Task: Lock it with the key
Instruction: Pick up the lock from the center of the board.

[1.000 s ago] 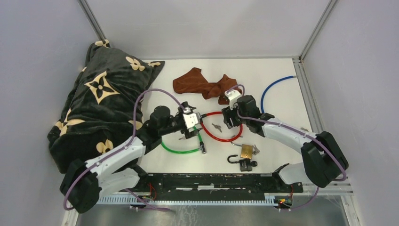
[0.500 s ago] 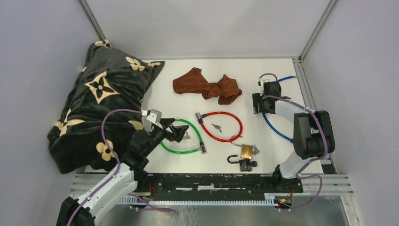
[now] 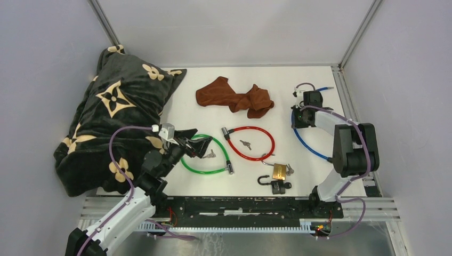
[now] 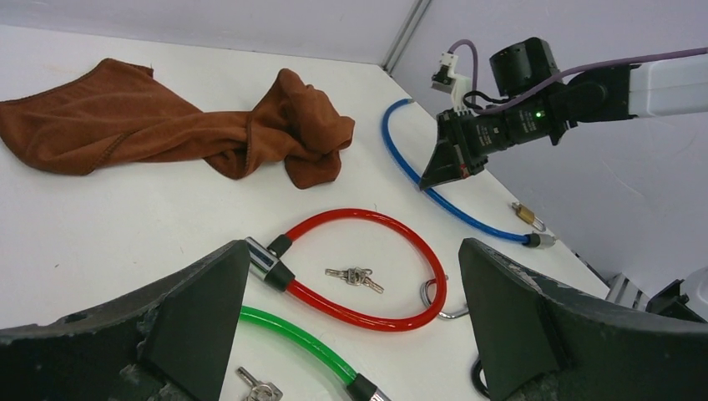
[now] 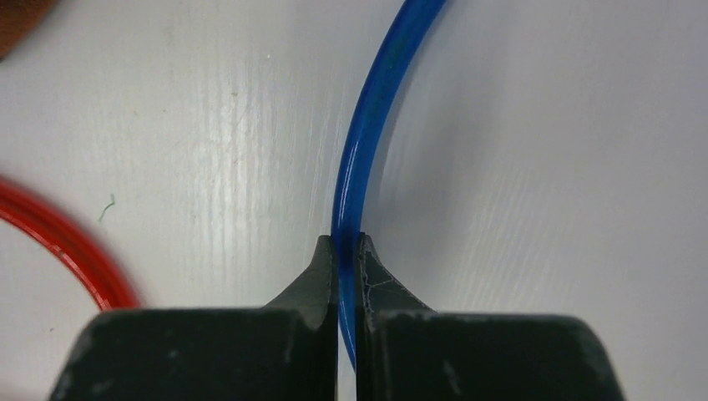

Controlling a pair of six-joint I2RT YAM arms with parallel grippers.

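Observation:
A blue cable lock [image 3: 306,141] curves along the table's right side. My right gripper [image 5: 346,242] is shut on the blue cable [image 5: 367,125], pinching it between the fingertips; it shows from above too [image 3: 301,118]. A red cable lock [image 3: 250,128] lies mid-table as a loop with a small bunch of keys [image 4: 355,276] inside it. My left gripper [image 4: 352,251] hangs open and empty above the green cable lock [image 3: 202,171], beside a second set of keys [image 3: 211,154].
A brass padlock [image 3: 279,171] and a black padlock [image 3: 277,186] lie near the front edge. A small brass padlock [image 4: 526,215] sits by the blue cable's end. A brown cloth [image 3: 234,98] is at the back, a black patterned blanket [image 3: 112,117] on the left.
Both arms left the red cable at mid-table. The right arm swung to the blue cable and its jaws closed on it. The left arm drew back over the green cable, still open.

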